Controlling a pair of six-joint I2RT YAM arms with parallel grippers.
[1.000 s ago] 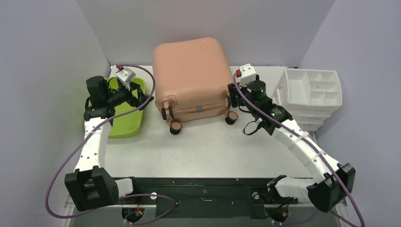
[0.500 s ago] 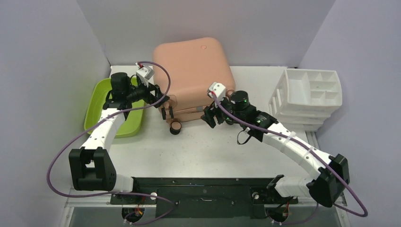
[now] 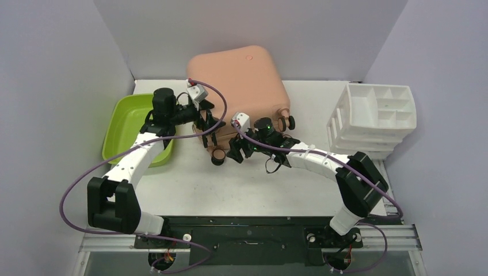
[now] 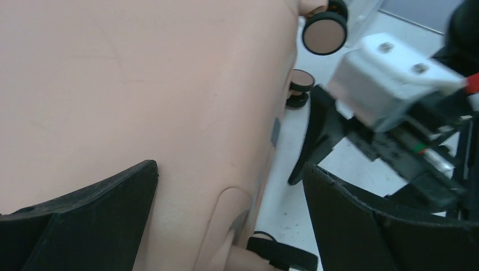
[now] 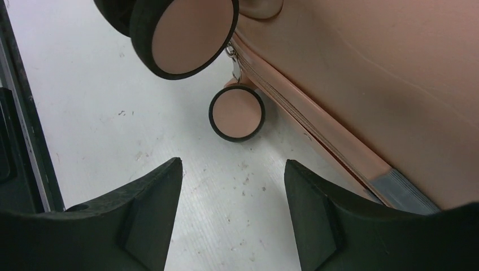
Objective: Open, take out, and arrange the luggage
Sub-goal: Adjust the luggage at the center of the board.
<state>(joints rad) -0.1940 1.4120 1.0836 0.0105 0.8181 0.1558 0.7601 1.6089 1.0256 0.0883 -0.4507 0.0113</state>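
The salmon-pink luggage [image 3: 241,86] lies closed at the back middle of the table, wheels toward me. My left gripper [image 3: 208,127] is open at its front-left corner. In the left wrist view the luggage shell [image 4: 141,101] fills the left, one finger [image 4: 85,226] over it and the other over the table beside it; the left gripper [image 4: 231,169] grips nothing. My right gripper [image 3: 236,150] is open low by the front edge. In the right wrist view the right gripper [image 5: 233,169] has only bare table between its fingers, two caster wheels [image 5: 236,113] and the zipper seam [image 5: 316,124] ahead.
A lime-green tub [image 3: 135,129] sits at the left beside the left arm. A white drawer organizer [image 3: 377,115] stands at the right edge. Grey walls close in the back and both sides. The two grippers are close together at the luggage front.
Both arms have swung inward from the luggage's sides to its front edge. The luggage has turned slightly, its right wheels now further back on the right. The right jaws narrowed a little.
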